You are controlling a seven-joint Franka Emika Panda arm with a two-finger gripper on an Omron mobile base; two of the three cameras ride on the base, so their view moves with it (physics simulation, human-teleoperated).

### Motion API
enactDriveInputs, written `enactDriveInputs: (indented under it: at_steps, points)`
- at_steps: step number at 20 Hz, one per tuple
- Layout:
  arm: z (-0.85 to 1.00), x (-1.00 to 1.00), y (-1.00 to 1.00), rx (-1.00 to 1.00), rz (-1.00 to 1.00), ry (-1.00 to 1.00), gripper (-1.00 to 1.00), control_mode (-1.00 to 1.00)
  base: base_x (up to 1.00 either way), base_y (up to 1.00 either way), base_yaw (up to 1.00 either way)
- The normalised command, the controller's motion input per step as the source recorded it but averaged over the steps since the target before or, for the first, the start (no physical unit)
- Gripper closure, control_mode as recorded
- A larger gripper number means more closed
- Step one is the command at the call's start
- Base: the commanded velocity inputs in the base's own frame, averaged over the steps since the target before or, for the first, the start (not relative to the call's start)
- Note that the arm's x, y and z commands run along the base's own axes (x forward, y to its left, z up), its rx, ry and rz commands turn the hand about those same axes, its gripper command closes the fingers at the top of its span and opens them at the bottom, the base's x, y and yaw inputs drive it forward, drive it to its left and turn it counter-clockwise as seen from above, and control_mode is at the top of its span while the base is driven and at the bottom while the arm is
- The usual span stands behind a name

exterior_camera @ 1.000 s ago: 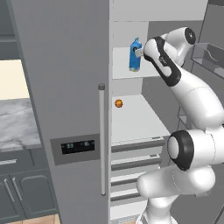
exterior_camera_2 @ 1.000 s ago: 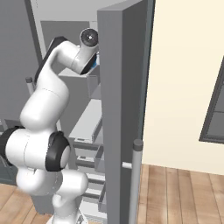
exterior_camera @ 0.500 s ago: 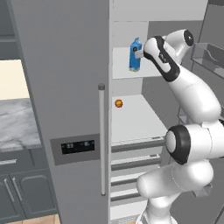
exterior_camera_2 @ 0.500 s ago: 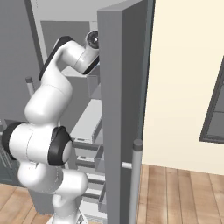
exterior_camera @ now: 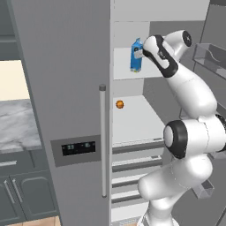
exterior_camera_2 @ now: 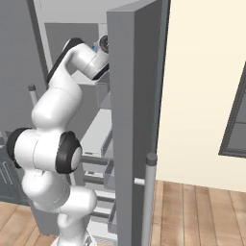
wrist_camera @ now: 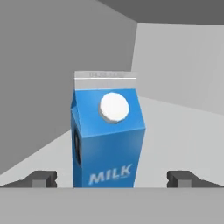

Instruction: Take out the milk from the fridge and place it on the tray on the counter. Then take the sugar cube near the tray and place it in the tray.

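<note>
While the gripper [wrist_camera: 112, 178] is standing wide open and holding nothing, the milk [wrist_camera: 108, 138] is sitting upright on an upper shelf of the fridge [exterior_camera: 66, 88], centred between the two fingertips [wrist_camera: 43, 178]. Judgement: keep advancing level until the pads are flanking the carton's body, then close squarely to avoid tipping it.

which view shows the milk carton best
The hand view: the milk stands upright and centred, cap and label readable. The left base view shows it small on the upper fridge shelf, partly behind the arm. In the right base view I cannot make it out.
</note>
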Motion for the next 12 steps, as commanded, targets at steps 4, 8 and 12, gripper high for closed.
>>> enactDriveInputs:
  at_steps: [4, 8, 12]
  points:
    - [-0.02, 0.38, 0.0, 0.0, 0.05, 0.0, -1.0, -1.0, 0.0, 0.0, 0.0]
    - [0.0, 0.35, 0.0, 0.0, 0.01, 0.0, -1.0, -1.0, 0.0, 0.0, 0.0]
    - [-0.02, 0.3, 0.0, 0.0, 0.0, 0.0, -1.0, -1.0, 0.0, 0.0, 0.0]
